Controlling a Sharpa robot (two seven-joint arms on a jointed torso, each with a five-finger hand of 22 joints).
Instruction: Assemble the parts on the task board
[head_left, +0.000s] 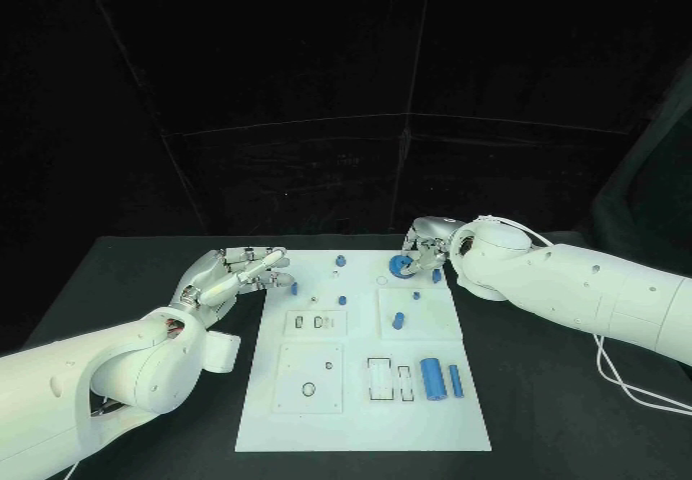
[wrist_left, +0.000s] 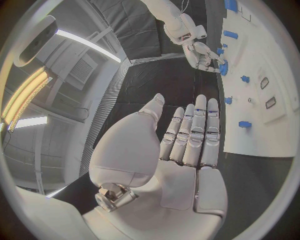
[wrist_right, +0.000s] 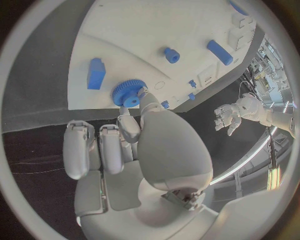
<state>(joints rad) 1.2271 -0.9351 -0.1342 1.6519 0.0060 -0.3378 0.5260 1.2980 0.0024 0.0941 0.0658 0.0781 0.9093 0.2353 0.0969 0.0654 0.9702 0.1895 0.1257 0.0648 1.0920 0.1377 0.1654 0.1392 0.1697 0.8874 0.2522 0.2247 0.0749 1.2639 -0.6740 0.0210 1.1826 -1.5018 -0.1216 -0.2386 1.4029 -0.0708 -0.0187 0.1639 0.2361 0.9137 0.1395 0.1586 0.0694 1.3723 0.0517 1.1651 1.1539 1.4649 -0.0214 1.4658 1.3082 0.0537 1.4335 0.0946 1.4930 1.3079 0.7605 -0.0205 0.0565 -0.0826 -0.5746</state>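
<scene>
White task board (head_left: 433, 420), blue parts (toothed gear (wrist_right: 127, 93) too), black table (head_left: 130, 280).

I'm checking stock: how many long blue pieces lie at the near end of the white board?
2. A thick cylinder and a thinner bar lie side by side by its near right corner. The right robot hand, pinching a gear, may hide others farther away.

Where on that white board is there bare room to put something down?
The board's near strip, below the two long blue pieces, is bare. The far end is crowded: small pieces, plus the right hand on the blue gear. The left hand hovers beside the board.
</scene>
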